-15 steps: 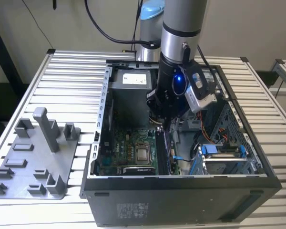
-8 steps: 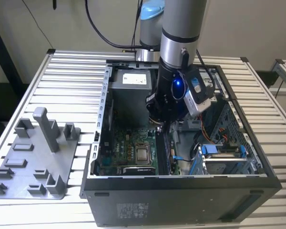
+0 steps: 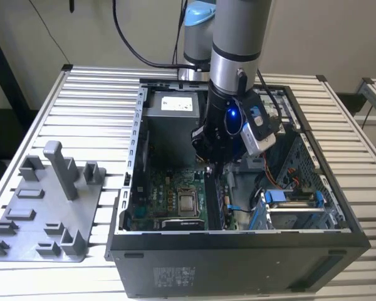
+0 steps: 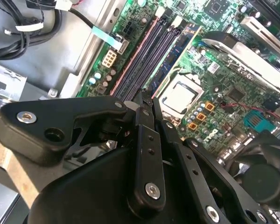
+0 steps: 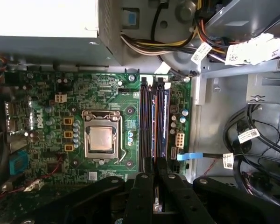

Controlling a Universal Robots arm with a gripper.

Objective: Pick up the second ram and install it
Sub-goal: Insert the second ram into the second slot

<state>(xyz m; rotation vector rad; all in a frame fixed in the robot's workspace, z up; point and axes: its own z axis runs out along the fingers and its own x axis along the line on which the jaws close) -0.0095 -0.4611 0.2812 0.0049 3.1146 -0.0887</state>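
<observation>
The install step is in hand, not the pick-up: the claw [image 3: 214, 168] hangs inside the open computer case [image 3: 238, 241] on the table [image 3: 94, 94], well apart from the grey holder tray [image 3: 44, 219] at the exterior view's left. In the first wrist view its fingers [image 5: 142, 186] are pressed close on a thin dark strip, which I take for the second ram [image 5: 155, 189] seen edge-on (too little of it shows to be sure). The tips sit right at one end of the memory slots [image 5: 147, 121], which run beside the processor socket [image 5: 101, 138] on the green motherboard [image 5: 46, 93]. One slot seems to carry a bluish stick [image 5: 164, 121]. Whether the held stick has entered a slot I cannot tell. By my judgement the next move calls for the stick's edge square over a free slot, its notch matched, then a straight, even push until both end latches close
</observation>
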